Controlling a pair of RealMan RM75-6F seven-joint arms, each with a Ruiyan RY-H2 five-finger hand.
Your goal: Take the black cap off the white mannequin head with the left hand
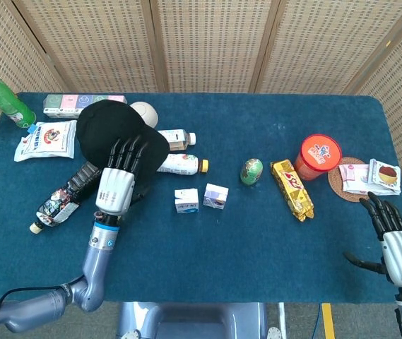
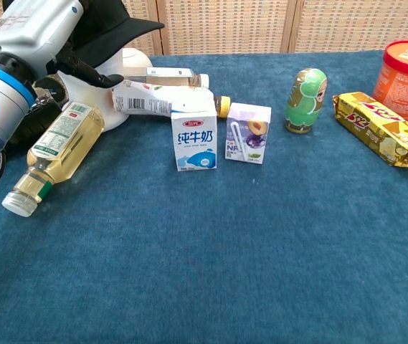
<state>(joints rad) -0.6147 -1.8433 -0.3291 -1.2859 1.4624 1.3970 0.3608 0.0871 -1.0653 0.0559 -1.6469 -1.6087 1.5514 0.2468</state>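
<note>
On the blue table [image 1: 257, 233], one black cap [image 1: 112, 134] sits on one white mannequin head [image 1: 144, 111], near two small cartons [image 1: 186, 200]. Left hand [image 1: 118, 180] lies flat, fingers spread over the cap's brim, gripping nothing visibly. Right hand [image 1: 397, 244] hovers open at the table's right edge.

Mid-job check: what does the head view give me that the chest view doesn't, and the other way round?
Only the head view shows the right hand hovering open at the table's near right edge, the green can at far left, and the snack packets at far right. Only the chest view shows the white mannequin head from the side under the cap's brim. Both show the left hand over the black cap, the two small cartons and the green egg-shaped doll.
</note>
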